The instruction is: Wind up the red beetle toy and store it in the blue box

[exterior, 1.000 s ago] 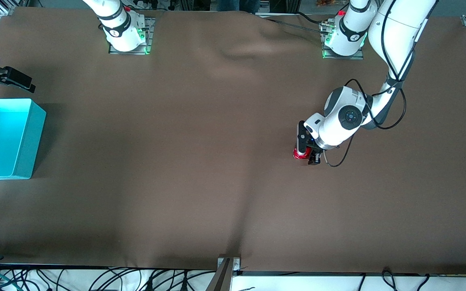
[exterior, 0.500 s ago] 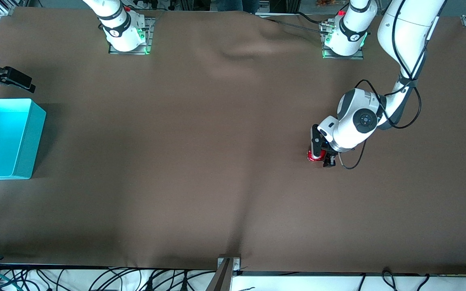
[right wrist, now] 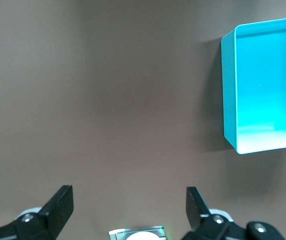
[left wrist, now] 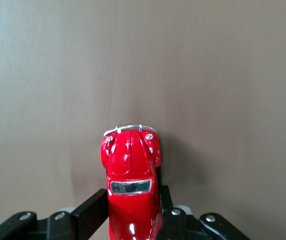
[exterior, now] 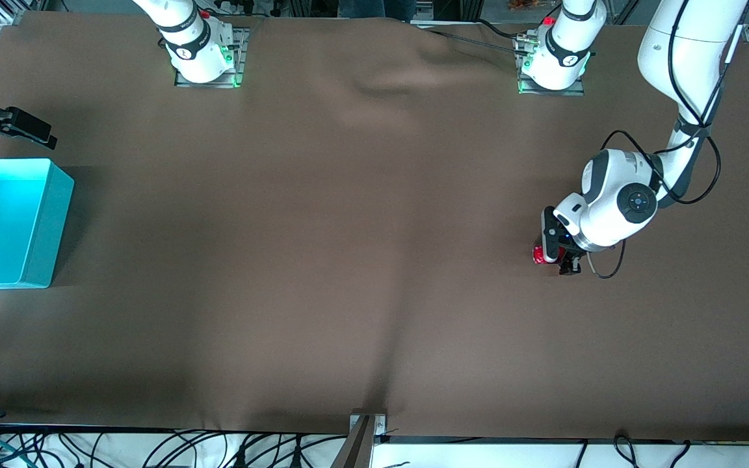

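The red beetle toy (exterior: 536,255) is a tiny glossy car down at the brown cloth, toward the left arm's end of the table. My left gripper (exterior: 554,257) is shut on it. In the left wrist view the black fingers (left wrist: 90,209) press the sides of the red beetle toy (left wrist: 130,162), whose nose sticks out past them. The blue box (exterior: 49,221) stands open-topped at the right arm's end of the table. My right gripper (right wrist: 128,197) waits open high over the cloth with nothing between its fingers; the blue box (right wrist: 228,100) shows off to one side in its view.
The brown cloth (exterior: 322,260) covers the whole table, with shallow wrinkles near the arm bases. The two arm bases (exterior: 204,62) stand along the edge farthest from the front camera. Cables hang below the table's near edge.
My left gripper has slid toward the left arm's end of the table, taking the red beetle toy along the cloth. The right arm and the blue box have not moved.
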Controlling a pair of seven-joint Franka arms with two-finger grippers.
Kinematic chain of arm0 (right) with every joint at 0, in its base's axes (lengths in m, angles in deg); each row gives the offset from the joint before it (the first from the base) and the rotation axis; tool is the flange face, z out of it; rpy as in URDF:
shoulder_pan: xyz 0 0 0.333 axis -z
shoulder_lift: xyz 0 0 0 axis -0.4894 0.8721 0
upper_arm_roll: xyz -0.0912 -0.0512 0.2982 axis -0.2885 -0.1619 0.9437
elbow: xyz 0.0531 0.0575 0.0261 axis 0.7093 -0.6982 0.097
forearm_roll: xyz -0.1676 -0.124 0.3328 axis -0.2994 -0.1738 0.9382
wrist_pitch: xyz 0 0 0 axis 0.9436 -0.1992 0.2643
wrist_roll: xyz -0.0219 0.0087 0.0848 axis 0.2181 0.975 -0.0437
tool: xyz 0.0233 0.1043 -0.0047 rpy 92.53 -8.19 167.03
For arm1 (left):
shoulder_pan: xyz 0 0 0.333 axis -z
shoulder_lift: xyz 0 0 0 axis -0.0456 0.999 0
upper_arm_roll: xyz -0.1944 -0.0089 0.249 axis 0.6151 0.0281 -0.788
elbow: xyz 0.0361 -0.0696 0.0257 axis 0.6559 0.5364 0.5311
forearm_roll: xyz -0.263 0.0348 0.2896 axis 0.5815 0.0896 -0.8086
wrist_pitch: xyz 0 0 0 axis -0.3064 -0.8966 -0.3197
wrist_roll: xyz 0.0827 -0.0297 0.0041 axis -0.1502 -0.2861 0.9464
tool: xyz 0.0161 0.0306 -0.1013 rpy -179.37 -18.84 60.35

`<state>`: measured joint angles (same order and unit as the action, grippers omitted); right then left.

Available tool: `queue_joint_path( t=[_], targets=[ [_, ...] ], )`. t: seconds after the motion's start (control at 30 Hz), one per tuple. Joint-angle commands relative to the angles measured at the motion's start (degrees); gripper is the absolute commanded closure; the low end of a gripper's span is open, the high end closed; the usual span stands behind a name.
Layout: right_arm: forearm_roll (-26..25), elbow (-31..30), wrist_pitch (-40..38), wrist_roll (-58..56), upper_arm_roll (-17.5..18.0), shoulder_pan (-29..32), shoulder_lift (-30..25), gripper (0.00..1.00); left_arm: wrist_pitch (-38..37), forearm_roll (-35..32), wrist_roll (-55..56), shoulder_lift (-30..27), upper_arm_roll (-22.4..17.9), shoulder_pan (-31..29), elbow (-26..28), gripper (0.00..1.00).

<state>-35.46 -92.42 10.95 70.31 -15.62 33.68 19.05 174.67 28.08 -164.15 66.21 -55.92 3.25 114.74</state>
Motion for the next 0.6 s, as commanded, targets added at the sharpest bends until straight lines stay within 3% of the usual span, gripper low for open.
queue_joint_path(
  t=[0.0, 0.57],
  targets=[
    [0.6, 0.1, -0.3, -0.1, 0.1, 0.3, -0.3, 0.00, 1.9, -2.0, -1.2, 2.5, -1.7, -1.3, 0.1, 0.93],
    [0.6, 0.1, -0.3, -0.1, 0.1, 0.3, -0.3, 0.00, 1.9, -2.0, -7.9, 2.3, -2.5, -1.5, -0.7, 0.93]
  ],
)
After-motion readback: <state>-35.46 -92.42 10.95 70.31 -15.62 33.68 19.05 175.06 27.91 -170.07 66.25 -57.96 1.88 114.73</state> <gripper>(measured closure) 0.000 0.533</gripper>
